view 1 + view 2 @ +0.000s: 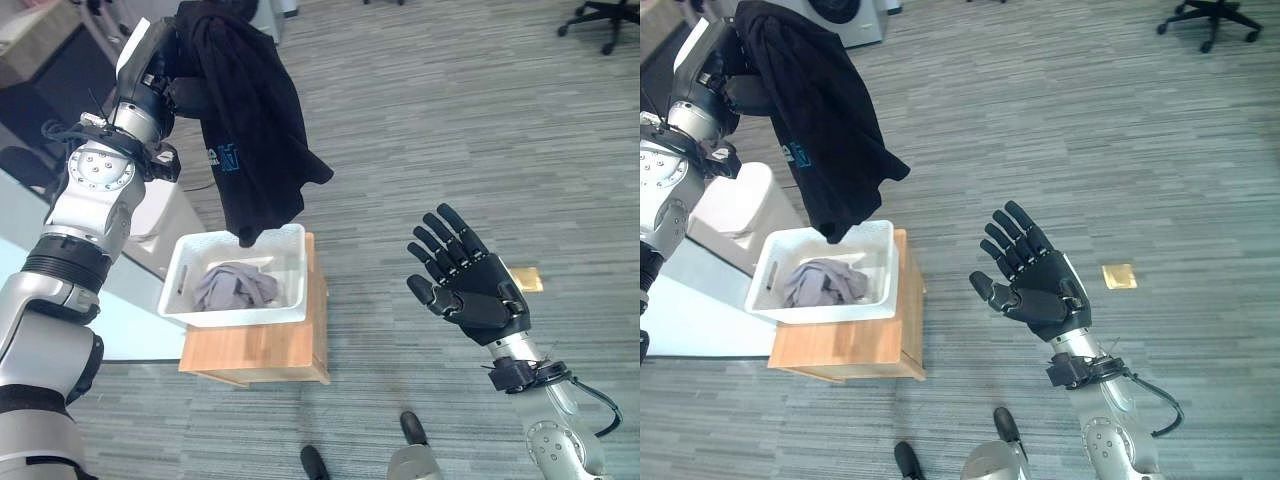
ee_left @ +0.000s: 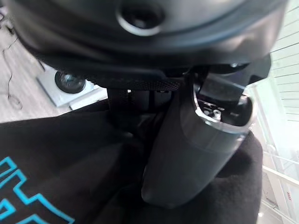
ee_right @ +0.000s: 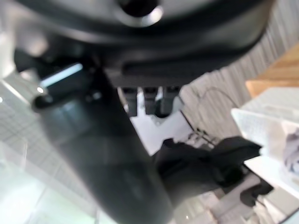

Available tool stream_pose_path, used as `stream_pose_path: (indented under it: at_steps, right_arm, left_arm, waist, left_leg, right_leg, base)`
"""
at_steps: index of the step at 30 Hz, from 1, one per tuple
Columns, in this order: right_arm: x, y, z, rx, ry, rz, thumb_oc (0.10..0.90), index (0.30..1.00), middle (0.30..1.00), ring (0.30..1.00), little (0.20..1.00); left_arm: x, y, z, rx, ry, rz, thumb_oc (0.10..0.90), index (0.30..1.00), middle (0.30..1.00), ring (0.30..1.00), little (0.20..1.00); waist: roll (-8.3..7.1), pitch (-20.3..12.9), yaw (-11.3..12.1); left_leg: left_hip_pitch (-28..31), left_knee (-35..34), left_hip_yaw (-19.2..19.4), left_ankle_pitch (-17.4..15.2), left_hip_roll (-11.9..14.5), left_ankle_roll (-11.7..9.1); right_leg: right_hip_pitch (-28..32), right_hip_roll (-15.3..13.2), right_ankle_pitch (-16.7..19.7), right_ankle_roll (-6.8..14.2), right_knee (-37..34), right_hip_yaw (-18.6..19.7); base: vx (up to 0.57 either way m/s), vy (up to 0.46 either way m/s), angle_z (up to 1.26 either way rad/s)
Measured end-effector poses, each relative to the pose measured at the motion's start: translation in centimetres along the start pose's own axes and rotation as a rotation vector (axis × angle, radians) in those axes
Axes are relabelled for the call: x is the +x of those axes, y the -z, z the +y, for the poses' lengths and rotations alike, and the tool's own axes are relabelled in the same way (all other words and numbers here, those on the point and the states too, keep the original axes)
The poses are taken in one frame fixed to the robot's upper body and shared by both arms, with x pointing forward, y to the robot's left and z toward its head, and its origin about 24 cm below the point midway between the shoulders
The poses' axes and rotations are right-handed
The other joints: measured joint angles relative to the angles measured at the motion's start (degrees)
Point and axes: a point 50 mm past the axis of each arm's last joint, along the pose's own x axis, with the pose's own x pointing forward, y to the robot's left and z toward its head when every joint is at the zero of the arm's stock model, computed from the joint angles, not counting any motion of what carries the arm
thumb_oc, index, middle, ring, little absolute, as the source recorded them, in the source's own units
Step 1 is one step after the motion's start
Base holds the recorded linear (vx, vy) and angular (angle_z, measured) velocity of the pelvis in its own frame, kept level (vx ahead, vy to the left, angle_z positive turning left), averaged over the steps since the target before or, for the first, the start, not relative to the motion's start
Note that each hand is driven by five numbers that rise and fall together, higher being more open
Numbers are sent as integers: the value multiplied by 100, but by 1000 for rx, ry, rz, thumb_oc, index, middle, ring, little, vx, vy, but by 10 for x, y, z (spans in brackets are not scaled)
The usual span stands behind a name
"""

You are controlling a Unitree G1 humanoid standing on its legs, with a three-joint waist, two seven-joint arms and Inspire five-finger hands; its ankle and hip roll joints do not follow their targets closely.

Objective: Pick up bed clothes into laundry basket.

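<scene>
The left hand (image 1: 172,75) is raised high w/ its fingers and thumb curled into the bunched top of a black garment (image 1: 250,130). The cloth hangs down so its lowest corner dangles just over the far edge of the white laundry basket (image 1: 176,272). The basket sits on a low wooden stand (image 1: 258,350) and already holds a grey garment (image 1: 236,287).

Main risk: the black garment hangs toward the basket's far rim, not its middle, so if let go from here it will prob. drape over the rim or slide off to the floor. Its loose flap on the right side could also catch outside the wall.

The right hand (image 1: 1032,272) is held out well apart from the basket, palm up, fingers straight and spread, holding nothing.

Hard to make out: how much cloth the left hand actually has. In its wrist view the thumb (image 2: 196,154) presses into black fabric, but the fingers are mostly buried in folds, so grip security is a guess.
</scene>
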Motion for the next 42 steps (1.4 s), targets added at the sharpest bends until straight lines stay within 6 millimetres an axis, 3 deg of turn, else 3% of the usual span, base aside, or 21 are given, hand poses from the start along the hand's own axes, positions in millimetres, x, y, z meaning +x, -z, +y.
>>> stream_pose_path:
  at_steps: [5,12,18,23,29,37,42]
  right_arm:
    - [-1,-1,-1,-9,0,7,800,900,900,900,900]
    - [-1,0,3,-5,-13,11,800,900,900,900,900]
    - [0,-2,8,-5,-37,3,800,900,900,900,900]
    - [1,-2,8,-5,-38,3,800,900,900,900,900]
    - [0,-6,7,-40,-50,19,800,900,900,900,900]
    - [7,-12,13,-46,-86,-8,800,900,900,900,900]
    - [8,-12,14,-46,-91,-11,800,900,900,900,900]
  left_arm:
    - [-1,12,2,17,-18,57,400,300,300,300,300]
    - [-3,18,7,35,-42,88,400,300,300,300,300]
    - [-5,19,12,24,-65,89,400,300,300,300,300]
    - [-15,24,30,16,-133,105,400,300,300,300,300]
    - [-32,32,52,247,-147,176,400,300,300,300,300]
    - [-56,67,50,390,-96,314,400,300,300,300,300]
    - [-64,82,46,544,-18,393,400,300,300,300,300]
  waist:
    - [-55,29,-73]
    - [-284,179,-42]
    - [-368,235,120]
    - [-486,369,220]
    - [-629,604,284]
    - [-885,788,355]
    - [-893,792,349]
  left_leg:
    - [-110,0,106,0,20,0]
    - [-147,0,211,-5,48,-8]
    - [-209,1,248,-5,51,-8]
    - [-204,1,261,-5,61,-8]
    - [-212,1,288,-6,98,-9]
    - [-252,2,524,-13,173,-21]
    - [-236,2,560,-9,239,-27]
  right_leg:
    - [-176,21,34,-12,-7,95]
    - [-280,56,67,-19,-25,219]
    - [-356,60,80,-18,-25,240]
    - [-358,70,81,-18,-26,240]
    - [-379,105,100,-20,-27,250]
    - [-582,196,175,-61,-26,520]
    - [-588,271,182,-71,-26,530]
  base:
    - [-23,3,-13]
    - [-5,-11,-9]
    - [1,-2,-2]
    - [0,0,0]
    - [-24,-12,-1]
    - [-14,-7,-17]
    - [-1,2,-6]
